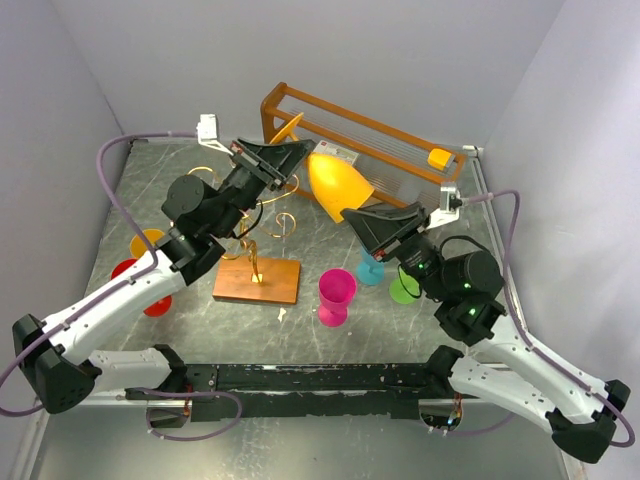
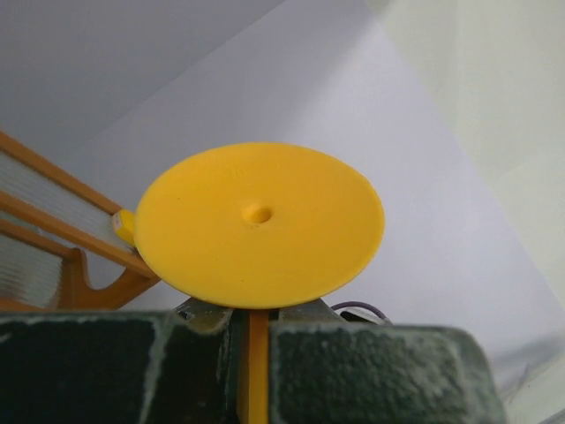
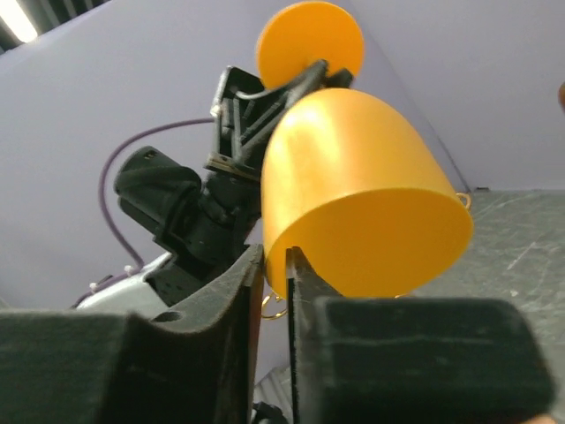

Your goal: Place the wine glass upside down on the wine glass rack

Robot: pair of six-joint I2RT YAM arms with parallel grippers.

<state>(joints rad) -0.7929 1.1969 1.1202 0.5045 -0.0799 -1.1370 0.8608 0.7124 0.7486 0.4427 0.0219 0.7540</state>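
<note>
The yellow wine glass [image 1: 338, 185] is held in the air, tilted, above the gold wire wine glass rack [image 1: 255, 235], which stands on its flat wooden base [image 1: 258, 281]. My left gripper [image 1: 290, 160] is shut on the stem. In the left wrist view the stem [image 2: 252, 362] sits between the jaws of the left gripper [image 2: 252, 322], under the round foot [image 2: 259, 225]. My right gripper [image 1: 352, 215] is opening at the bowl's rim. In the right wrist view the right gripper [image 3: 276, 261] is slightly open at the edge of the bowl [image 3: 362, 194], with one jaw inside and one outside.
A brown wooden shelf [image 1: 370, 135] stands at the back with a small yellow block [image 1: 440, 158] on it. A magenta glass [image 1: 336, 295], a blue glass [image 1: 370, 268] and a green glass [image 1: 404, 290] stand at front right. An orange glass [image 1: 148, 242] and a red glass [image 1: 125, 270] are at left.
</note>
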